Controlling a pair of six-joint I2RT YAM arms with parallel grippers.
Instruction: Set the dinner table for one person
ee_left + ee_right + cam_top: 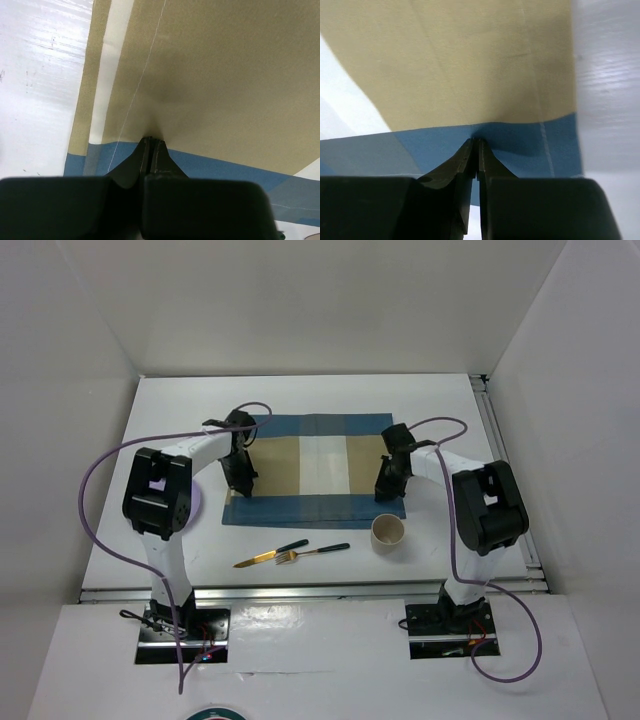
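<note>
A blue-and-tan cloth placemat (pixel 315 465) lies spread on the white dinner table (pixel 300 400). My left gripper (pixel 240 486) is at the mat's near-left part and shut on the cloth. In the left wrist view the closed tips (pixel 151 140) pinch a small pucker where tan meets blue on the placemat (pixel 210 75). At the mat's near-right part my right gripper (pixel 385 490) is also shut on the cloth. In its wrist view the tips (pixel 476 141) bite the blue border of the placemat (pixel 445 65), and bare table (pixel 605 75) shows to the right.
A beige cup (pixel 388 532) stands just in front of the mat's near-right corner. A knife (pixel 270 554) and a fork (pixel 315 552), gold with dark handles, lie near the front edge. A pale lilac rounded rim (pixel 200 508) peeks out under the left arm.
</note>
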